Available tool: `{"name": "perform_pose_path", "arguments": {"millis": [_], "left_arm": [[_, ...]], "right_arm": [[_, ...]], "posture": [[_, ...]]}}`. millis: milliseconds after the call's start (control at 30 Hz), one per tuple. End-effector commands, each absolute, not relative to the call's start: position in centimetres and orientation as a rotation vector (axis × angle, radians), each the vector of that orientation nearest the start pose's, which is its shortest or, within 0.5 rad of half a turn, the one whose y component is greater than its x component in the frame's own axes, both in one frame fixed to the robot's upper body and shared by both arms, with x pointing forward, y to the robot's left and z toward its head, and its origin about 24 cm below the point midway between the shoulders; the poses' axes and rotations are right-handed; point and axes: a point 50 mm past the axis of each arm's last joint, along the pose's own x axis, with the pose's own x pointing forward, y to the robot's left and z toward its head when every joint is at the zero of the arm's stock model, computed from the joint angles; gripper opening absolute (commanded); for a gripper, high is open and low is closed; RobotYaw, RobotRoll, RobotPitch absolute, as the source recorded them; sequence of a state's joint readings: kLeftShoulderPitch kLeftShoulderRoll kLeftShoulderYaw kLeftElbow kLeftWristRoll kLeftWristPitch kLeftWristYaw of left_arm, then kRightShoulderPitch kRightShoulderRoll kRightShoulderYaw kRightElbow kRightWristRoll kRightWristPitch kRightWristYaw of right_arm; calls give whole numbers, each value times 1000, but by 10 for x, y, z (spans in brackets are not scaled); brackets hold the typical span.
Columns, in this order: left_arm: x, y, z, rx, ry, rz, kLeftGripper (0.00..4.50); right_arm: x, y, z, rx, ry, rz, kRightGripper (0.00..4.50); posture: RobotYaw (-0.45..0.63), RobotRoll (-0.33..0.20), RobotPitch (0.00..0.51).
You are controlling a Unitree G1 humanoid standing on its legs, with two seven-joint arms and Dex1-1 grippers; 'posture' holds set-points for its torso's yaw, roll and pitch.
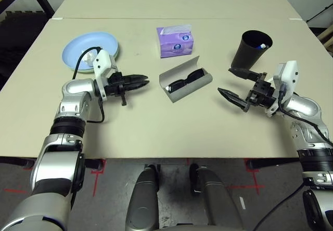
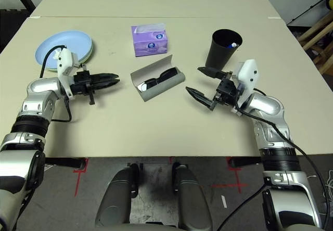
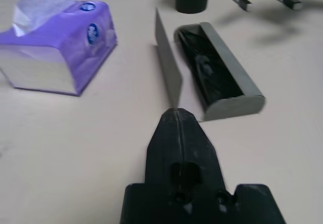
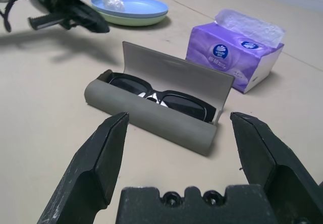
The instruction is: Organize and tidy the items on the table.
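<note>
On the pale beige table [image 1: 156,122], the grey glasses case [image 1: 186,79] lies open between my two arms, its lid raised on the far side and the black sunglasses [image 1: 185,79] resting inside. My left gripper [image 1: 141,79] hangs just beside the case's left end, pointing at it, fingers pressed together on nothing — the two black tips meet in a single seam in the left wrist view. My right gripper [image 1: 229,81] faces the case from the other side, fingers spread wide and empty. Beyond that hand stands the black cup [image 1: 251,49], upright, with a white-tipped pen [image 1: 263,46] inside it. At far left, the light blue plate [image 1: 83,49] sits stacked on the pale green plate [image 4: 132,21], a crumpled white tissue [image 4: 112,1] on top. A purple tissue box [image 1: 176,41] stands behind the case.
</note>
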State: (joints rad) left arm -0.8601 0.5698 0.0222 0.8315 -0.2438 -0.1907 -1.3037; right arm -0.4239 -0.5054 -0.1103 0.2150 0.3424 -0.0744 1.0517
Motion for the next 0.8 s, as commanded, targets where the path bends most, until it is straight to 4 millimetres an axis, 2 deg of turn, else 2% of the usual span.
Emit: {"name": "perform_pose_path", "arguments": {"millis": [33,367,800], "left_arm": [[363,219,175,368,-83,-1068,9],[373,210,180,385,-74,-1050,9],[382,189,174,476,-55,-1009,9]], "right_arm": [[301,-211,146,-253,-232,946,4500],[296,-211,139,-197,-213,933,4500],[295,-211,147,-220,-240,927,4500]], "posture": [[96,0,238],[84,0,238],[73,0,233]]}}
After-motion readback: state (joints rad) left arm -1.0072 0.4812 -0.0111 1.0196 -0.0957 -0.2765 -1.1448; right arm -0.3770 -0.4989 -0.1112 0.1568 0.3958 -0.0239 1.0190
